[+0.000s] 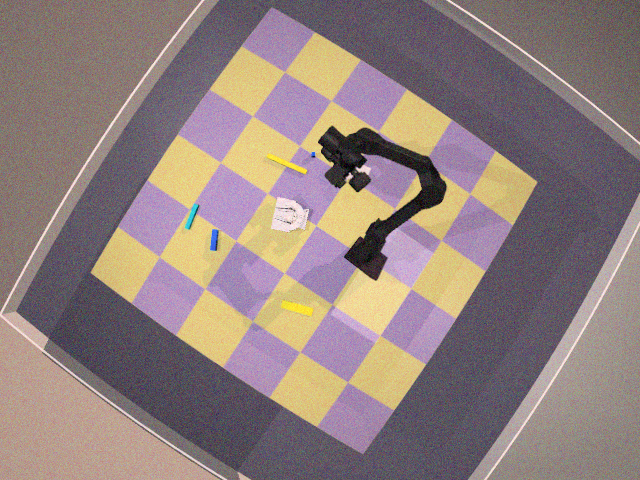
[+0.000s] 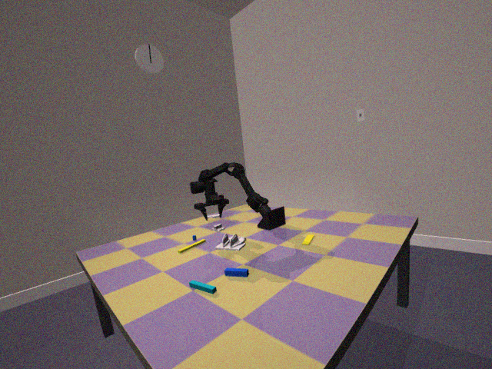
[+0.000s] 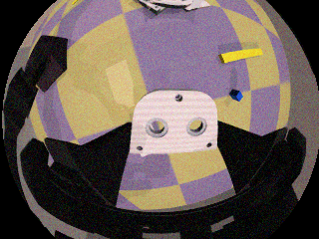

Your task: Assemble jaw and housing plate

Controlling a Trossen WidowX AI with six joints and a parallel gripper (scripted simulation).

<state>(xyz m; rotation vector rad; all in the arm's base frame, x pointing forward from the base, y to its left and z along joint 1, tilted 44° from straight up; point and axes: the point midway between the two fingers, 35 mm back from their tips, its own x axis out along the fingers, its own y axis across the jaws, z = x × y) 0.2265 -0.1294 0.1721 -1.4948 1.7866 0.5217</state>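
My gripper is shut on the white housing plate, which hangs level between the fingers above the table. The wrist view shows its two large round holes and three small ones. The white gripper base lies on the table, away from the held plate. Two upright jaws stand side by side on it. The pins and stubs are too small to make out, and I cannot tell whether the gear teeth mesh.
A small white stand is below my gripper. A yellow bar and small blue cube lie nearby. Teal, blue and yellow blocks lie farther off.
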